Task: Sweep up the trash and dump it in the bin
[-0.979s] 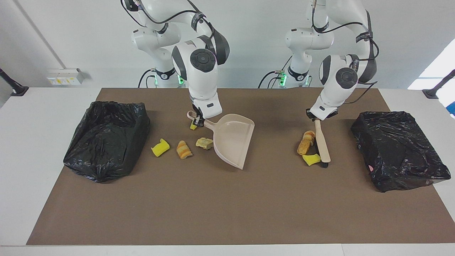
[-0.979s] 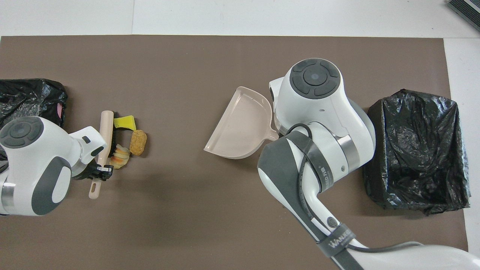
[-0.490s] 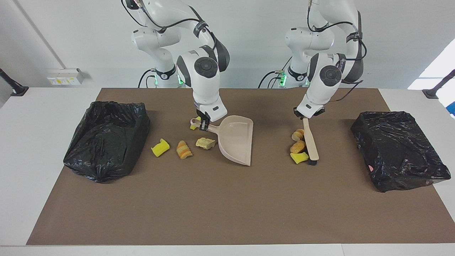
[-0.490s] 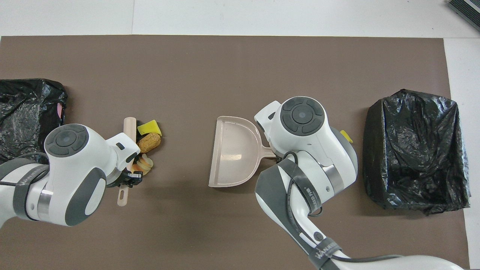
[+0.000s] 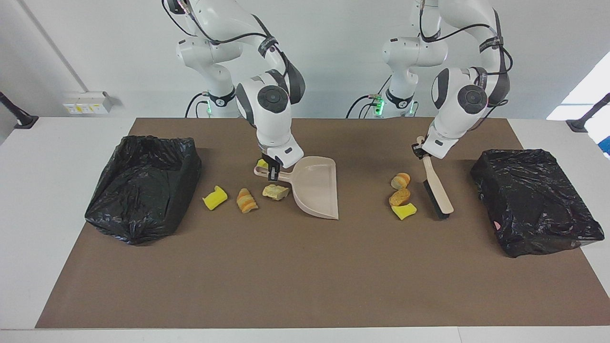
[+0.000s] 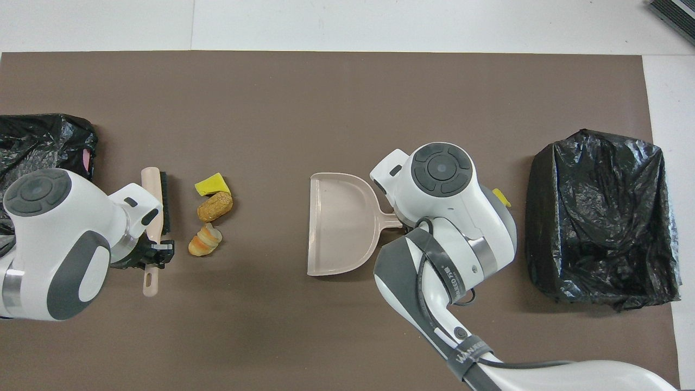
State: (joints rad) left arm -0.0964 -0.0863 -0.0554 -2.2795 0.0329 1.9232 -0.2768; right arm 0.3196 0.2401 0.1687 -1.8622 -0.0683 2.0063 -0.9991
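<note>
My right gripper [image 5: 272,172] is shut on the handle of the beige dustpan [image 5: 314,188], which rests on the mat with its mouth toward the left arm's end. My left gripper [image 5: 421,150] is shut on the handle of a wooden brush [image 5: 436,188], bristle end low by the mat. Three trash pieces lie between brush and dustpan, apart from both: a yellow chunk [image 5: 404,211], a tan lump [image 5: 399,196] and an orange lump [image 5: 400,181]. More trash lies by the dustpan's handle side: a tan lump [image 5: 275,191], a striped orange lump [image 5: 246,200] and a yellow chunk [image 5: 215,197].
A bin lined with a black bag [image 5: 143,186] stands at the right arm's end of the brown mat [image 5: 286,276]. Another black-bagged bin [image 5: 533,200] stands at the left arm's end. A small yellow bit [image 5: 261,163] lies by the right gripper.
The left gripper pushed the three pieces toward the dustpan, then drew the brush back toward the left arm's end. The dustpan turned its mouth more squarely toward those pieces.
</note>
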